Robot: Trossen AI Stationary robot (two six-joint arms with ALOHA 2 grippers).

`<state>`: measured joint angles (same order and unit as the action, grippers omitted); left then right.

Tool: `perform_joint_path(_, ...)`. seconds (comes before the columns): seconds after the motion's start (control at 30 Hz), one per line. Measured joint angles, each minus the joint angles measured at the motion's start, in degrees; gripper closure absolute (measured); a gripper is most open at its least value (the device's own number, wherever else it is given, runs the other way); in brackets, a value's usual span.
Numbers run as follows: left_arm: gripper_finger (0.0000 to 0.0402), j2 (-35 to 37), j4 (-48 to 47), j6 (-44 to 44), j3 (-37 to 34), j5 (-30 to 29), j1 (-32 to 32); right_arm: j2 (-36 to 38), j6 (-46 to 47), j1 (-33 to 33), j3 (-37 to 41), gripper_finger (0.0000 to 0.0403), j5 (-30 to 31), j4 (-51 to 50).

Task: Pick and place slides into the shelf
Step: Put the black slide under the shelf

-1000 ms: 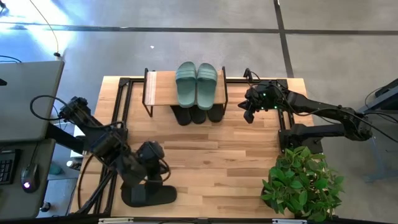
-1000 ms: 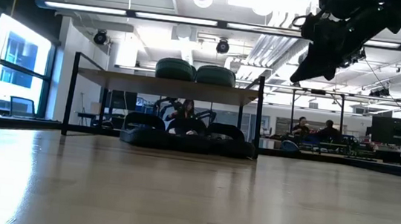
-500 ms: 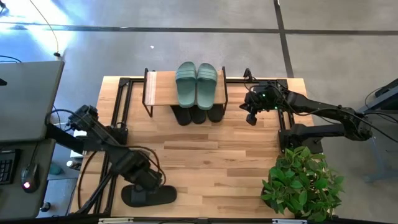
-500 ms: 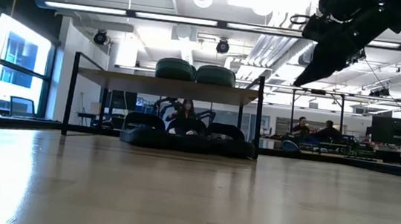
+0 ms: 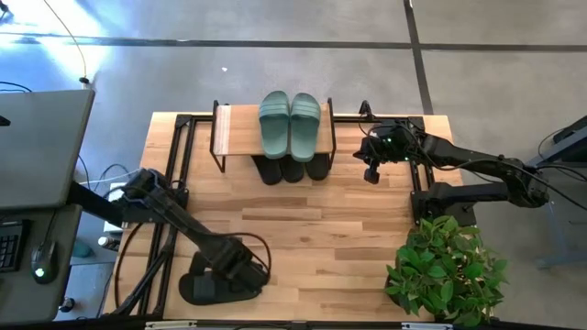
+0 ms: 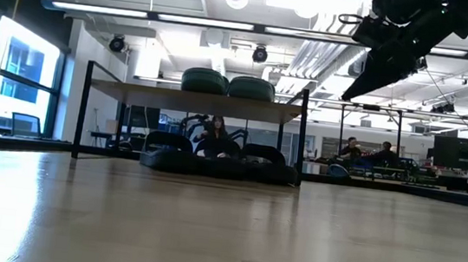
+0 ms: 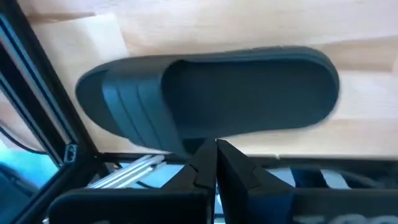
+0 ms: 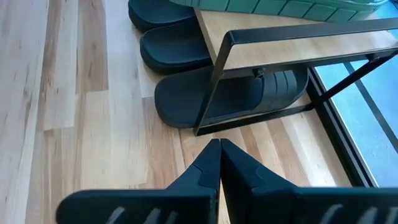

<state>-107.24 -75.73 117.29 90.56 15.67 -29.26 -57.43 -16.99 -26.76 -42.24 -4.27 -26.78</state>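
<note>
The shelf stands at the table's far edge with the sage-green pair on its top board. Three black slides lie on the table under it, heels sticking out toward the near side. A fourth black slide lies flat on its sole at the near left edge; it fills the left wrist view. My left gripper is shut, by this slide's long side in the picture. My right gripper is shut and empty, in the air off the shelf's right end. My left gripper's shut fingertips show against the long side edge of the black slide, beside its strap. I cannot tell whether they touch it. The slide lies flat on the table.
A potted plant stands at the table's near right corner. A black metal frame runs along the left edge, with cables beside it. The middle of the wooden tabletop is bare. People sit in the room behind.
My left gripper has gone toward the table's near edge, coming down over the lone black slide, which has stayed where it was. My right gripper has kept its place by the shelf's right end.
</note>
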Motion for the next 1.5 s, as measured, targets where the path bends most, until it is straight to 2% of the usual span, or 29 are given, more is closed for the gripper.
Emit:
perform_joint_path(0.17,0.0401,-2.7,-1.5,4.2,0.0,-0.1,0.0,0.0,0.0,0.0,0.0,0.0402,0.0,0.2)
perform_joint_path(0.5,0.0394,-3.5,-4.0,4.0,0.0,2.8,-0.4,0.0,0.0,0.0,0.0,0.0402,0.0,0.6)
perform_joint_path(0.63,0.0353,-3.5,-3.8,4.1,0.0,2.1,-1.4,0.0,0.2,0.0,0.0,0.0402,0.0,1.4)
perform_joint_path(0.93,0.0224,-5.8,-3.7,5.9,0.0,3.7,-3.9,0.0,0.0,0.0,0.0,0.0402,0.0,1.7)
perform_joint_path(1.1,0.0185,-7.5,-2.4,6.6,0.0,4.4,-4.5,0.0,0.0,0.0,0.0,0.0402,-0.3,1.9)
perform_joint_path(1.27,0.0178,-10.3,-2.1,6.1,0.0,6.0,-4.9,0.0,0.0,0.0,0.0,0.0402,-0.4,1.9)
perform_joint_path(1.5,0.0198,-13.4,-2.3,5.5,0.0,7.5,-5.0,0.0,0.0,0.0,0.0,0.0402,-0.4,1.8)
